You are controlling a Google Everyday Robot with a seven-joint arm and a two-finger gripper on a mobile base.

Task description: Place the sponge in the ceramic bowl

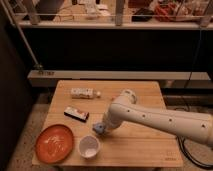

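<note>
one gripper [102, 127] grips the sponge [97, 129] beside the white cup [89, 146].

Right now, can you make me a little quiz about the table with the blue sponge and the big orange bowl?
1. True or false: the sponge lies inside the ceramic bowl.
2. Which lies farthest from the ceramic bowl? A) white cup B) bottle C) packet
3. Fill in: the gripper is right at the ____, over the table.
Key: 1 false; 2 B; 3 sponge.
</note>
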